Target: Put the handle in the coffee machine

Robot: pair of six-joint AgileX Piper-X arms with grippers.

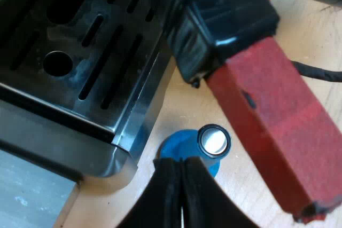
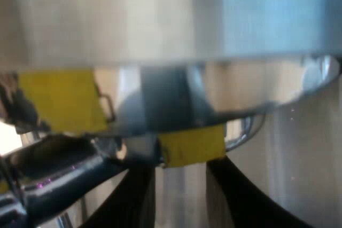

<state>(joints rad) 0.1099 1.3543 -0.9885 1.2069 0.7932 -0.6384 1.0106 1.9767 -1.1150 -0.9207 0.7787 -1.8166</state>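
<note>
The holder's handle crosses close over my left gripper (image 1: 181,168): a dark grip (image 1: 224,9) that ends in a red block (image 1: 272,126). It lies beside the machine's black slotted drip tray (image 1: 80,41). My left gripper's fingers are pressed together with nothing between them, and the handle is not in them. Just beyond their tips a blue tamper (image 1: 179,145) with a shiny metal top stands on the wooden table (image 1: 176,100). My right gripper (image 2: 181,185) sits close under a rounded metal part of the machine (image 2: 160,14), its fingers apart with only pale metal showing between them.
The drip tray's metal edge (image 1: 133,126) runs along the table next to the tamper. Yellow tape patches (image 2: 64,100) sit on the machine's metal near my right gripper. A shiny chrome part (image 2: 53,180) lies beside one right finger.
</note>
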